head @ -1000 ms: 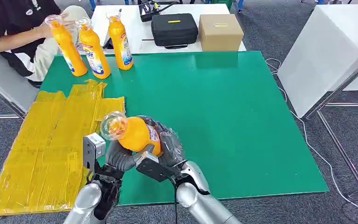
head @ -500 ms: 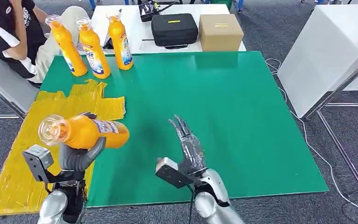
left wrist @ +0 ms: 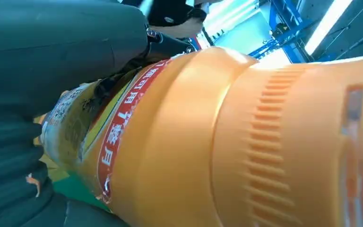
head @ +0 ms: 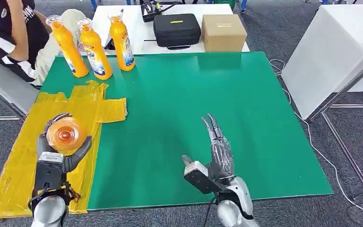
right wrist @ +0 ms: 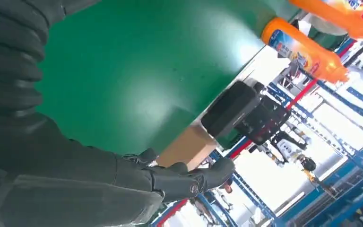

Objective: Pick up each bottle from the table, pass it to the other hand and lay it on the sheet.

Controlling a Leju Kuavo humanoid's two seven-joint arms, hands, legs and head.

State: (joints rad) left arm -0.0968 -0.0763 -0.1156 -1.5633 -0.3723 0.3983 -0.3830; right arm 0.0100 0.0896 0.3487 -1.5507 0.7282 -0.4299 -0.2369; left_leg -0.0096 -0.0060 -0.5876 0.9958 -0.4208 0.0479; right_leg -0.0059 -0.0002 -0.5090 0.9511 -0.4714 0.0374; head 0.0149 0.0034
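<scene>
Bottle (head: 66, 134) gripped in left hand (head: 56, 153), cap toward the camera, held over the yellow sheet (head: 19, 161) at the near left of the green surface (head: 208, 94). Right hand (head: 217, 153) empty, fingers spread. Judged step: laying down. Next: tip bottle flat onto sheet, release. Three bottles (head: 94, 47) stand at the far edge.

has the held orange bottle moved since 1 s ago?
Yes. The orange plastic bottle in the left hand has gone left, off the green table mat and over the yellow plastic sheet.
</scene>
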